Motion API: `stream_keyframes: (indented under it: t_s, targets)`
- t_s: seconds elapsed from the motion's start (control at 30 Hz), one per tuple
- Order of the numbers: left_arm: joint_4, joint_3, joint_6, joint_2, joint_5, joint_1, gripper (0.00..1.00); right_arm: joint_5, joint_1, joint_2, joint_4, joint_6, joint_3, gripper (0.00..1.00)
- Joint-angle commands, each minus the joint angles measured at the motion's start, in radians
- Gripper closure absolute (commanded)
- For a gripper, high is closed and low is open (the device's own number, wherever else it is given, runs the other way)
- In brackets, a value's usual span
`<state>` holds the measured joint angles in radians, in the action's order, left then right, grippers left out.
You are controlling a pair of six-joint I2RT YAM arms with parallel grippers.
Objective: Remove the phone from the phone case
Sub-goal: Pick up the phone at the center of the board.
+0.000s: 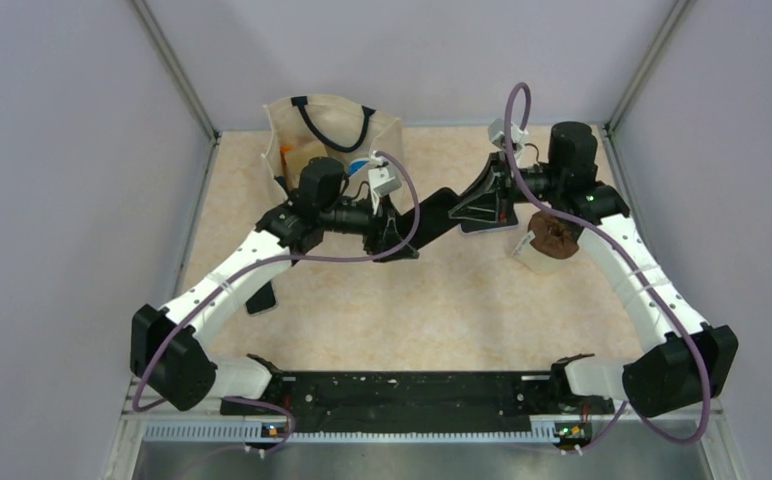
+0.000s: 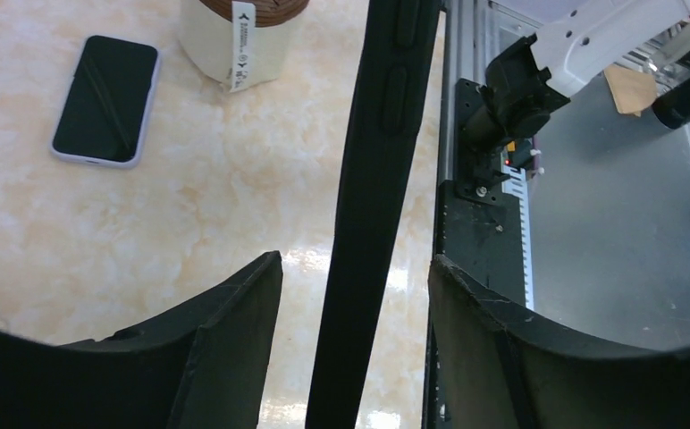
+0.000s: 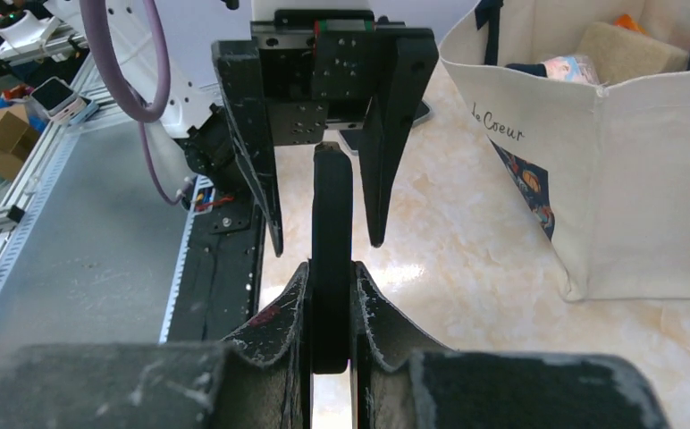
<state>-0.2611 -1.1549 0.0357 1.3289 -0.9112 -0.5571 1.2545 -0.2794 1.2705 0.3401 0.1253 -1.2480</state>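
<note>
- Firstly, at the left: note the left gripper (image 2: 355, 261) released, one finger to each side of the phone case (image 2: 373, 179) and touching neither face.
- At the middle: find the phone case lifted clear of the table (image 1: 442, 310), edge-on between the two arms, with raised button covers showing on its narrow side.
- Expect it to be light and rubbery: soft at the lip and corners, stiffer across the back, grippy rather than slick. Cannot tell from the narrow edge whether anything sits inside.
- Take hold on the long edges to steady it, and at a corner lip to peel it. Go easy on the flat faces in case glass lies within.
- Right of middle: note the right gripper (image 3: 332, 268) clenched on one end of the case, pads pressed to both faces.
- Further right, down on the table: find the phone (image 2: 105, 98) lying flat, screen up, pale rim showing, near the white tub (image 2: 239, 40) with its brown lid but apart from it. Probably out of the case already.
- Treat the phone as heavier, rigid, smooth and breakable. Grasp it across the two long sides, never on the screen.
- Count, left to right: one dark flat thing (image 1: 262, 298) beside the left forearm, too dim to name; one tote bag (image 3: 645, 179) at the far left, with odds and ends inside; one phone case; one phone; one tub.
</note>
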Motion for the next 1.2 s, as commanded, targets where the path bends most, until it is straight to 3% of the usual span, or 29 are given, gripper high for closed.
stream_keyframes:
  t_s: [0.0,0.43,0.9,1.03,1.1,1.17]
  targets:
    - [0.069,0.015,-0.020,-0.001,-0.041,-0.016,0.37,0.088,-0.018,-0.039,-0.208,-0.118,0.007,1.00]
    - [0.014,0.005,0.051,-0.020,-0.044,-0.017,0.49,0.103,-0.035,-0.019,-0.191,-0.117,0.023,1.00]
    - [-0.096,-0.031,0.159,-0.030,-0.028,-0.033,0.71,0.042,-0.058,-0.012,-0.033,0.022,0.014,1.00]
    - [-0.098,-0.037,0.158,-0.022,-0.026,-0.039,0.85,0.015,-0.078,-0.007,0.023,0.073,0.008,1.00]
    - [-0.099,-0.040,0.160,-0.017,-0.023,-0.046,0.98,0.007,-0.083,-0.005,0.040,0.088,0.008,1.00]
    - [-0.103,-0.039,0.160,-0.013,-0.018,-0.052,1.00,0.003,-0.087,-0.006,0.043,0.089,0.011,1.00]
